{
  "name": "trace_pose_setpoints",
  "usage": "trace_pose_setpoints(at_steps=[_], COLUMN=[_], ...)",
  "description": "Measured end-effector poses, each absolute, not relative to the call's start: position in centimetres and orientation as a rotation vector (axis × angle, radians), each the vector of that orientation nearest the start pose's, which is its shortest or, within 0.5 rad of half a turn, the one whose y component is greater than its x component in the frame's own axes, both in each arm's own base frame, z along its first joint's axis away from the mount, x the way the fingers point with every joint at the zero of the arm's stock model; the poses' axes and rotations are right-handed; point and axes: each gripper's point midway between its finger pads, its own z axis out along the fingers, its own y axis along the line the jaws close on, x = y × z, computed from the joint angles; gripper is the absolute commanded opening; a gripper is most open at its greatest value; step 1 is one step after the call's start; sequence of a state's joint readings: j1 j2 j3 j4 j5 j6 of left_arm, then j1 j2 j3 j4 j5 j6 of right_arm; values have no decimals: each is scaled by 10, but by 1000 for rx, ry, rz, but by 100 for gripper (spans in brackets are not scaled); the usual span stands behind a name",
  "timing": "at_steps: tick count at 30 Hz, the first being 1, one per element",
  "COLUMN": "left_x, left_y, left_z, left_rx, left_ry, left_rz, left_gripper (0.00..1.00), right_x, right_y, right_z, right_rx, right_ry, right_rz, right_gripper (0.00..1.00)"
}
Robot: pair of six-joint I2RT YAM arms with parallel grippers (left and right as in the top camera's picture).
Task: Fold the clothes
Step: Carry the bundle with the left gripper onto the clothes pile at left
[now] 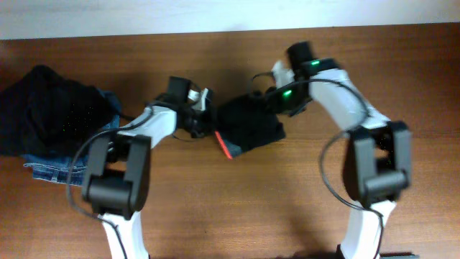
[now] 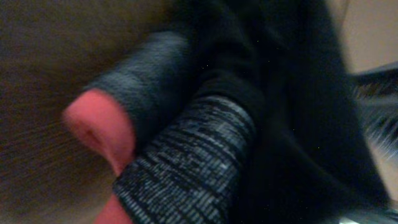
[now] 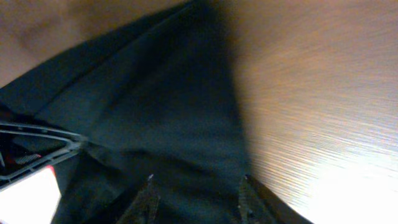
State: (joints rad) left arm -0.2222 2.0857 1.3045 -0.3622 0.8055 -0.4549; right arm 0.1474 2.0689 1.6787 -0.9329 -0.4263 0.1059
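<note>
The clothes (image 1: 248, 128) lie folded into a small black bundle at the middle of the table, the red waistband edge (image 1: 223, 146) at its front left. My left gripper (image 1: 205, 122) is at the bundle's left edge. In the left wrist view the grey and red waistband (image 2: 186, 168) is bunched right against the camera and hides the fingers, as if pinched. My right gripper (image 1: 269, 97) is over the bundle's far right corner. Its fingertips (image 3: 149, 190) stand apart above the black fabric (image 3: 168, 106), gripping nothing.
At the far left, a bunched plain black garment (image 1: 50, 108) lies on blue denim jeans (image 1: 61, 167). Bare wooden table (image 1: 237, 208) stretches in front of the bundle and to its right (image 3: 311, 93).
</note>
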Motion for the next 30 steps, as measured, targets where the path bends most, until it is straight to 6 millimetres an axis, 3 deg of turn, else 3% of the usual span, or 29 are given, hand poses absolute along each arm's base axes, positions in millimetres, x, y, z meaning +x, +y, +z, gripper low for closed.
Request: trace_pose_setpoints(at_steps=[5, 7, 13, 16, 19, 20, 21, 24, 27, 30], left_x=[422, 426, 423, 414, 396, 394, 384, 367, 358, 364], left_y=[-180, -166, -110, -65, -3, 6, 40, 96, 145, 182], left_z=[108, 143, 244, 289, 325, 329, 343, 354, 347, 334], left_rx=[9, 36, 29, -38, -171, -193, -276, -435, -585, -665], left_ry=[2589, 2502, 2245, 2129, 2025, 2009, 1956, 1887, 1851, 1825], left_rz=[-1122, -1065, -932, -844, -719, -697, -625, -524, -466, -443], left_gripper=[0, 0, 0, 0, 0, 0, 0, 0, 0, 0], right_x=[443, 441, 436, 435, 434, 433, 433, 432, 430, 426], right_y=[88, 86, 91, 94, 98, 99, 102, 107, 113, 119], right_z=[164, 176, 178, 178, 178, 178, 178, 178, 178, 177], right_rx=[-36, -37, -49, -57, -70, -74, -81, -98, -115, -136], right_ry=[2694, 2671, 2679, 2682, 2686, 2687, 2688, 2689, 2691, 2702], right_rz=[614, 608, 613, 614, 618, 619, 621, 624, 629, 633], right_gripper=[49, 49, 49, 49, 49, 49, 49, 49, 49, 49])
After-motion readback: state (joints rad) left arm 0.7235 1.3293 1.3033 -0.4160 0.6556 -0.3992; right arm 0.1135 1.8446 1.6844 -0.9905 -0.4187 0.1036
